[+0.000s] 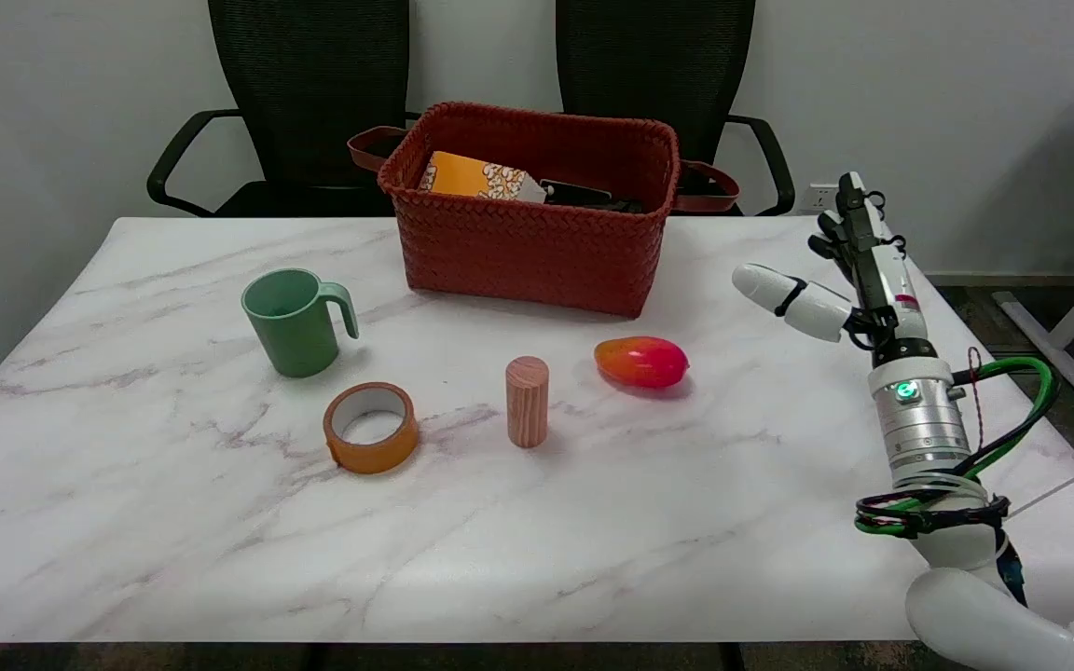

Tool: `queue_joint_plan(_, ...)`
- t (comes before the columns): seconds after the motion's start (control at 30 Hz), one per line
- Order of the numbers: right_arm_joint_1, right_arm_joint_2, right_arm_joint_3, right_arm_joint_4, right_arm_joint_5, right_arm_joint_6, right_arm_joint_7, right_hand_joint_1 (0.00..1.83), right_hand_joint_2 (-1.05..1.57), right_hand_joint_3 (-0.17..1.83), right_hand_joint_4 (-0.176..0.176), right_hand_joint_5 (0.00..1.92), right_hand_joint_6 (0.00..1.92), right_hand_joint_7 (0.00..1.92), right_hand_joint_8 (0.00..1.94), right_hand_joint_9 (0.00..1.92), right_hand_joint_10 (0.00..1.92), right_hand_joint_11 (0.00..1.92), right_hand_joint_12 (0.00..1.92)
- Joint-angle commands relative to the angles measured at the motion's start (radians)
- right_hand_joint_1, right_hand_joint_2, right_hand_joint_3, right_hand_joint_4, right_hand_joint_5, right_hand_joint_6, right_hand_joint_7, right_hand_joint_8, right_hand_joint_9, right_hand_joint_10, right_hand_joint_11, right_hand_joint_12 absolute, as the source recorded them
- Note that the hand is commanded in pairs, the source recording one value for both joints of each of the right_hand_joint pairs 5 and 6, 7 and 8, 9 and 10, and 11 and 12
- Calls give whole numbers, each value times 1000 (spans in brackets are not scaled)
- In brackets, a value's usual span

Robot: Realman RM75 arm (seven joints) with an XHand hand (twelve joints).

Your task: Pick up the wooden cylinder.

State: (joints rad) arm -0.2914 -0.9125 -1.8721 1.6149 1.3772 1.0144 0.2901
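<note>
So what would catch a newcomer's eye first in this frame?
Probably the red woven basket at the table's far middle. Next the upright wooden cylinder at centre, between the orange tape roll and the mango. The robot hand hangs open at the right.

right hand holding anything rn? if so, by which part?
Nothing held. The right hand is up at the table's right side, fingers apart, well clear of the wooden cylinder, which stands upright and untouched between the tape roll and the mango.
</note>
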Motion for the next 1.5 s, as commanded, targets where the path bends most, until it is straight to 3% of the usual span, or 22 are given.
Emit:
queue_joint_plan(0.03, -28, 14, 42, -62, -14, -4, 95, 821, 586, -175, 0, 0, 0, 50, 50, 221, 221, 344, 344)
queue_joint_plan(0.63, -62, 10, 19, 39, -16, -6, 97, 825, 562, -175, 0, 0, 0, 106, 106, 222, 222, 352, 352)
queue_joint_plan(0.9, -49, 15, -2, 103, -15, -86, 97, 803, 614, -175, 0, 0, 0, 106, 106, 225, 225, 354, 354)
queue_joint_plan(1.13, -2, 9, -38, 109, -15, -209, 97, 781, 677, -175, 0, 0, 0, 115, 115, 246, 246, 381, 381)
queue_joint_plan(1.5, 86, -14, -146, 83, -70, -219, 97, 772, 702, -175, 0, 0, 0, 125, 125, 290, 290, 377, 377)
